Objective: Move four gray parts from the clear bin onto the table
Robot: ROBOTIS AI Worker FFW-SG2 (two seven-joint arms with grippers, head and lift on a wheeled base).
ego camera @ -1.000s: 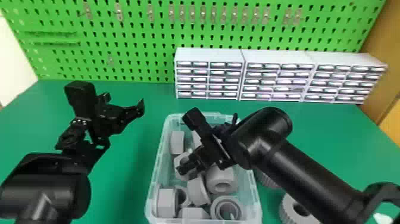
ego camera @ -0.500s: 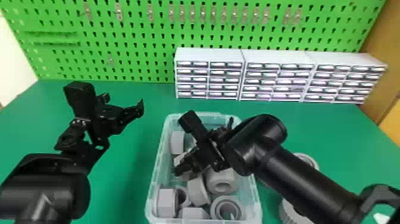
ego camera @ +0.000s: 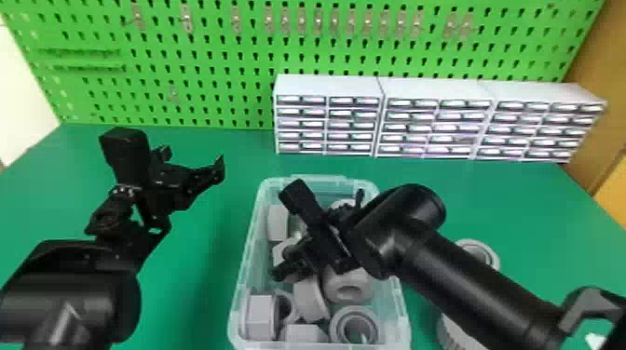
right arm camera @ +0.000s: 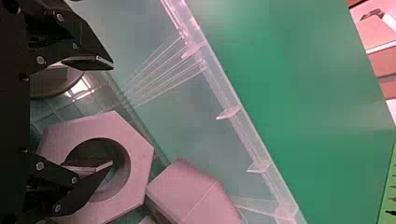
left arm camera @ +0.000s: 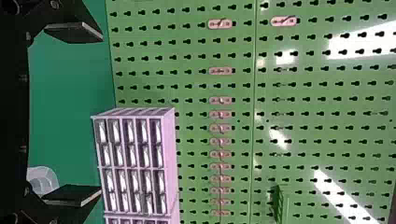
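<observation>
My right gripper (ego camera: 316, 235) is down in the clear bin (ego camera: 236, 302), over its gray parts. In the right wrist view, the right gripper (right arm camera: 112, 114) stands open; one finger overlaps the hole of a hexagonal gray part (right arm camera: 140, 154), but whether it is inside I cannot tell. A second hexagonal part (right arm camera: 196, 193) lies beside it. Nearer the front of the bin are a gray ring (ego camera: 337, 328) and a hexagonal-headed part (ego camera: 261, 316). Left of the bin, above the table, my left gripper (ego camera: 193, 160) is held open and empty; in its wrist view, the left gripper (left arm camera: 100, 112) has its fingers wide apart.
Two gray parts, a farther one (ego camera: 482, 253) and a nearer one (ego camera: 459, 333), rest on the green table right of the bin, partly behind the right forearm. White drawer cabinets (ego camera: 326, 88) stand behind the bin, before a green pegboard (ego camera: 209, 97).
The right gripper and forearm have shifted slightly left and lower, uncovering more of the farther gray part on the table. My left arm has stayed nearly still.
</observation>
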